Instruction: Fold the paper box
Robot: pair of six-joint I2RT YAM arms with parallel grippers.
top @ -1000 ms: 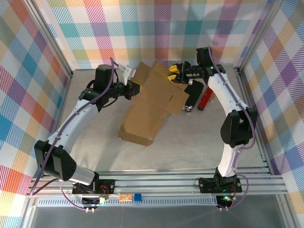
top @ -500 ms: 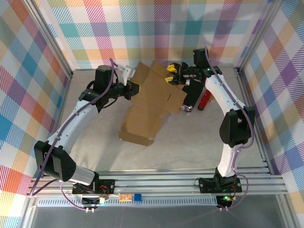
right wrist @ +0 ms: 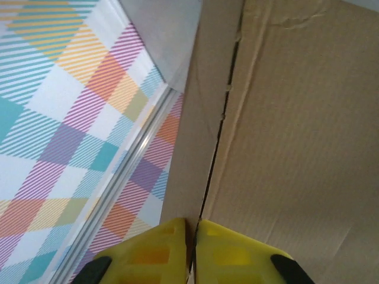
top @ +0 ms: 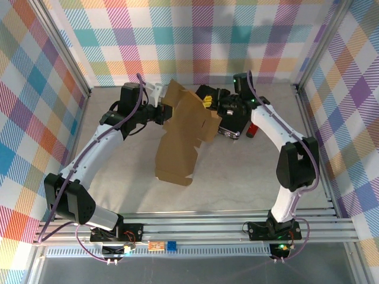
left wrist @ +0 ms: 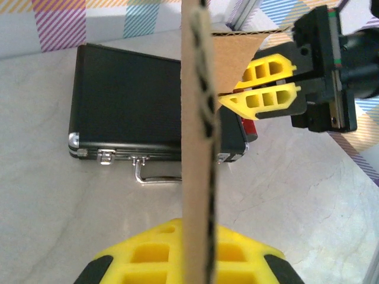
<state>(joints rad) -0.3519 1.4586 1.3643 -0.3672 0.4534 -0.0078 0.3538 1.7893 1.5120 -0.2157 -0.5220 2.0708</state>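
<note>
Over at the back of the counter [top: 118, 171], left hand [top: 167, 112] and right hand [top: 207, 102] each pinch the brown paper box [top: 177, 148], right by the black case [top: 232, 120].

One paper box [top: 179, 139], a single brown cardboard sheet, is held between two grippers, the left gripper [top: 166, 111] and the right gripper [top: 207, 100]. There are two white arms, the left arm [top: 98, 145] and the right arm [top: 284, 127]. One black hard case [top: 232, 120] lies ahead of the left gripper, past the sheet, with one metal handle [left wrist: 155, 177] on its front. One red object [top: 253, 126] sits just beside the case, on its side away from the left gripper.
</note>
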